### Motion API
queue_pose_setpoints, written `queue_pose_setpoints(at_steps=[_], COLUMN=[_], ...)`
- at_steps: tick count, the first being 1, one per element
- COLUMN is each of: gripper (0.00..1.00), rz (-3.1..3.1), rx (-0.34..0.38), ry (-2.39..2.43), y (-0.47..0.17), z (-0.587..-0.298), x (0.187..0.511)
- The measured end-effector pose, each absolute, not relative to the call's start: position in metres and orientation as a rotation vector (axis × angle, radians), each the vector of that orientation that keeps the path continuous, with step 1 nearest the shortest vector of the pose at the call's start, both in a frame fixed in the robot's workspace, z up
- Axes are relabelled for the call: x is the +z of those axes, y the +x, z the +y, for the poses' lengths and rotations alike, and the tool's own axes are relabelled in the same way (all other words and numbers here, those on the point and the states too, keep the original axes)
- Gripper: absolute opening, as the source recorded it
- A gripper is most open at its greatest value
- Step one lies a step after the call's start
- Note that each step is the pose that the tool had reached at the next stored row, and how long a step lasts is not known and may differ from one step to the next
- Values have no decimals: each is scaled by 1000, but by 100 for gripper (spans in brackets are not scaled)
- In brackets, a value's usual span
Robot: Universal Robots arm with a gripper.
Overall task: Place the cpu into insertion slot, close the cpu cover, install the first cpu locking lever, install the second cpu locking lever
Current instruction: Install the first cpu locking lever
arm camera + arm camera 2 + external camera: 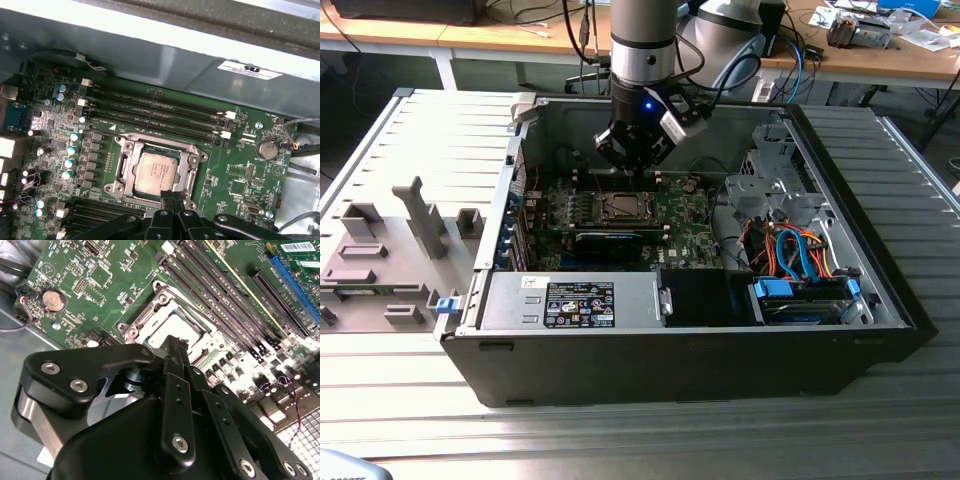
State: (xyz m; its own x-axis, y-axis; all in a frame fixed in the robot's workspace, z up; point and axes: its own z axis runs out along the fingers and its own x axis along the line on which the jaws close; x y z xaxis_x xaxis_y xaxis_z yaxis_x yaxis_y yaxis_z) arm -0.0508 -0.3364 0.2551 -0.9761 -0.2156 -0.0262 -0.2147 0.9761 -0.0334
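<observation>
The cpu [156, 170] lies flat in the insertion slot [125, 146] on the green board, its silver top showing in both wrist views [176, 328]. Around the chip the silver cpu cover [186, 165] lies down on the socket. My gripper [172, 196] hangs just above one edge of the socket, with its black fingers pressed together and nothing between them. In the second wrist view the gripper [175, 346] hides part of the chip. In the exterior view the gripper [634, 168] is inside the open case, above the insertion slot [620, 208]. Whether the tips touch the socket I cannot tell.
Long black memory slots [155, 112] run beside the socket, and a coin battery [266, 149] sits on the board. The case wall [520, 190] is on the exterior view's left, and a drive cage with orange and blue cables [790, 250] on its right. A grey fixture tray [390, 250] lies outside.
</observation>
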Motion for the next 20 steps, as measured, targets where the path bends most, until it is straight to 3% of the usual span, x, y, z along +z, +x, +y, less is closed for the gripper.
queue_pose_setpoints(at_steps=[20], gripper=[11], rz=[3111], rx=[1], ry=[-38], y=[-51], z=[-336], x=[255])
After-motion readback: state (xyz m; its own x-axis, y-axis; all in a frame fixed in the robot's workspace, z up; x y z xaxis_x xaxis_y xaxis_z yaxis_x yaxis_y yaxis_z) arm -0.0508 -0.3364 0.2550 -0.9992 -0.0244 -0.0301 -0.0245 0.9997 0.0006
